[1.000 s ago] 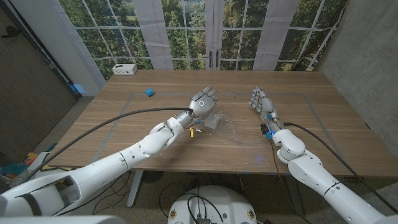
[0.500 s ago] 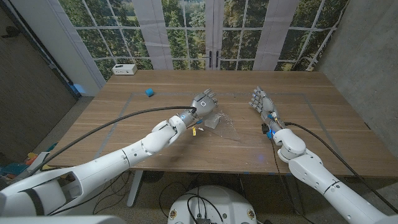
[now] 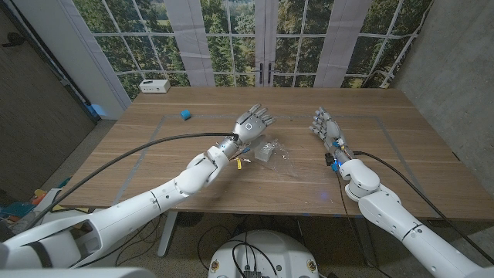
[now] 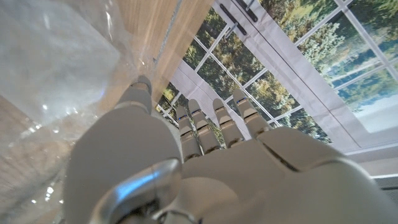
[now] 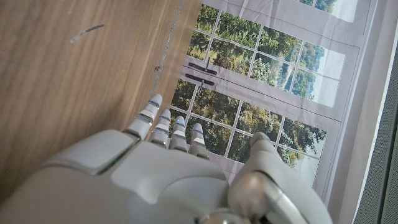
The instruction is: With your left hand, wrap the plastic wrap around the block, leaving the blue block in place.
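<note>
so counting it up, going left to right: one white box (image 3: 155, 86) at the far left corner of the tabletop (image 3: 401, 154); one blue block (image 3: 185, 115) a bit nearer, sitting on its own well apart from everything; one left hand (image 3: 252, 125); one sheet of plastic wrap (image 3: 276, 154) with one pale block (image 3: 266, 150) in it, just right of and below the left hand near the middle of the tabletop; one right hand (image 3: 324, 127) further right; there's also a small yellow bit (image 3: 239, 162) by the left wrist, too small to tell what it is

left hand's fingers (image 4: 198, 126) are spread and straight with nothing in them, hovering just beside the wrapped block; right hand is also holding nothing, fingers (image 5: 163, 127) extended side by side, standing near the tabletop

hard to make out: the wrap is see-through and crinkly so its edges are tough to trace, and i can't tell how much of the block it actually covers; in the left wrist view the wrap (image 4: 56, 68) is just a blurry shiny patch; the block's colour is washed out under the film

vs half a second ago: the left hand was partly curled beside the wrap and block, now it's in about the same spot with the fingers fanned out; blue block and right hand haven't budged
</note>
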Controlling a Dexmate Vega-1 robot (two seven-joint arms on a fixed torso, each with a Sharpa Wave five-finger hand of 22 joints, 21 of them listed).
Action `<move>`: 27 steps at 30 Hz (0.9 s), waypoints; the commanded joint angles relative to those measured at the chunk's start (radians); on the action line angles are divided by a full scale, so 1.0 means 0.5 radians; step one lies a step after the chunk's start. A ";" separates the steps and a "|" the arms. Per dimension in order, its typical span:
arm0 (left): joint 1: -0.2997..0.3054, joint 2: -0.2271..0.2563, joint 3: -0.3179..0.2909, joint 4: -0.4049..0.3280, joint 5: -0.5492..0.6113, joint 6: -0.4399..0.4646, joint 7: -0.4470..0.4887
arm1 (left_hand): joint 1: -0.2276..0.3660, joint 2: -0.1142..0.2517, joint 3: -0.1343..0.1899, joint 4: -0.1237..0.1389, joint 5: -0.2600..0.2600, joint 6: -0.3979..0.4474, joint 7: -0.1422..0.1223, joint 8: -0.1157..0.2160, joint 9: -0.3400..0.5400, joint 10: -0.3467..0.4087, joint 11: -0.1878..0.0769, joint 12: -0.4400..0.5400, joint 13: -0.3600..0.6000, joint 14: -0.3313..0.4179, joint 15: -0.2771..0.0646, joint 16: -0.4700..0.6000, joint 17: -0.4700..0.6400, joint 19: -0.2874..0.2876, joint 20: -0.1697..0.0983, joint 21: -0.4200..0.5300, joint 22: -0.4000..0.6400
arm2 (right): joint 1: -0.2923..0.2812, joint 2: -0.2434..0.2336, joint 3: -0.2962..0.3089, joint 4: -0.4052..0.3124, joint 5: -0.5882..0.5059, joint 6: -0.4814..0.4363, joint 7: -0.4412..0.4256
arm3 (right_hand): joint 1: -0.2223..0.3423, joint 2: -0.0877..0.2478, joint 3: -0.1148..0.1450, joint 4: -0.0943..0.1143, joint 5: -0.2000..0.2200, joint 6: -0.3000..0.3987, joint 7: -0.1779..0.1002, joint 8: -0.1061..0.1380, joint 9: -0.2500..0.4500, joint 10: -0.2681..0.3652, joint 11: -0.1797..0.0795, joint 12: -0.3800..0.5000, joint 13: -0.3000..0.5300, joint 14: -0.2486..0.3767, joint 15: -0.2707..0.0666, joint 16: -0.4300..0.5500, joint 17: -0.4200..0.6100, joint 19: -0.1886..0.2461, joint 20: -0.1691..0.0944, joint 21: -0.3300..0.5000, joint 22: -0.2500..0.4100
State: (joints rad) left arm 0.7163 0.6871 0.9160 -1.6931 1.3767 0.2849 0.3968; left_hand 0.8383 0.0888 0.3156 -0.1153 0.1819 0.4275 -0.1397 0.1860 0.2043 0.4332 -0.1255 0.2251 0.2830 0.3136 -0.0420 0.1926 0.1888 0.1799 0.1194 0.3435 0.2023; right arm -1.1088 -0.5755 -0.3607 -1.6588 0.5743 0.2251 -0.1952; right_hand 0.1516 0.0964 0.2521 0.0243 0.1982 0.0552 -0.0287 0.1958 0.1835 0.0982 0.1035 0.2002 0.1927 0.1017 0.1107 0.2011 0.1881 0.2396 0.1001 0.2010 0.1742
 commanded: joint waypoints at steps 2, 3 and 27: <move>0.087 0.051 -0.107 -0.147 -0.300 -0.083 0.302 | -0.013 0.034 0.016 0.014 0.004 0.043 -0.002 0.023 -0.003 0.042 0.003 0.020 0.006 0.041 -0.132 0.020 0.006 0.028 0.004 0.013 0.011 | -0.009 0.005 -0.005 -0.025 -0.010 -0.009 -0.026 | 0.004 -0.008 0.003 0.003 0.016 0.008 -0.005 -0.003 0.012 0.007 0.010 -0.003 0.007 0.011 0.013 -0.006 0.006 0.018 -0.003 0.004 0.007; 0.086 0.066 -0.109 -0.156 -0.310 -0.115 0.310 | -0.016 0.035 0.017 0.015 0.004 0.049 -0.007 0.025 -0.004 0.044 0.003 0.021 0.006 0.042 -0.132 0.020 0.006 0.031 0.004 0.014 0.011 | -0.010 0.002 -0.006 -0.029 -0.017 -0.008 -0.029 | 0.004 -0.008 0.003 0.003 0.016 0.009 -0.005 -0.002 0.012 0.008 0.010 -0.002 0.007 0.011 0.014 -0.006 0.006 0.018 -0.002 0.004 0.007; 0.005 -0.370 -0.072 0.262 0.067 0.662 0.503 | 0.059 -0.027 0.025 -0.073 0.011 0.116 -0.058 0.044 -0.018 0.054 -0.039 0.030 0.001 0.025 -0.147 0.010 -0.009 0.035 -0.001 0.011 0.006 | 0.007 0.006 -0.019 -0.036 -0.032 -0.032 -0.038 | 0.007 -0.009 0.003 0.002 0.017 0.008 -0.002 -0.003 0.012 0.010 0.012 -0.002 0.007 0.015 0.017 -0.005 0.005 0.022 0.004 0.004 0.007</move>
State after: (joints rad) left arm 0.7222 0.6442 0.8982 -1.6636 1.4103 0.3996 0.5287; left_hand 0.8535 0.0527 0.3153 -0.1493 0.1819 0.4707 -0.1696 0.2003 0.1953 0.4452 -0.1484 0.2331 0.2831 0.3184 -0.0430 0.1920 0.1811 0.1878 0.1195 0.3435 0.2022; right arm -1.1149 -0.5744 -0.3648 -1.6826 0.5606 0.2126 -0.2195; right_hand 0.1516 0.0964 0.2521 0.0243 0.1982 0.0552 -0.0287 0.1958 0.1836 0.0982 0.1035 0.2002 0.1927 0.1054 0.1144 0.2011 0.1881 0.2395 0.1001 0.2010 0.1742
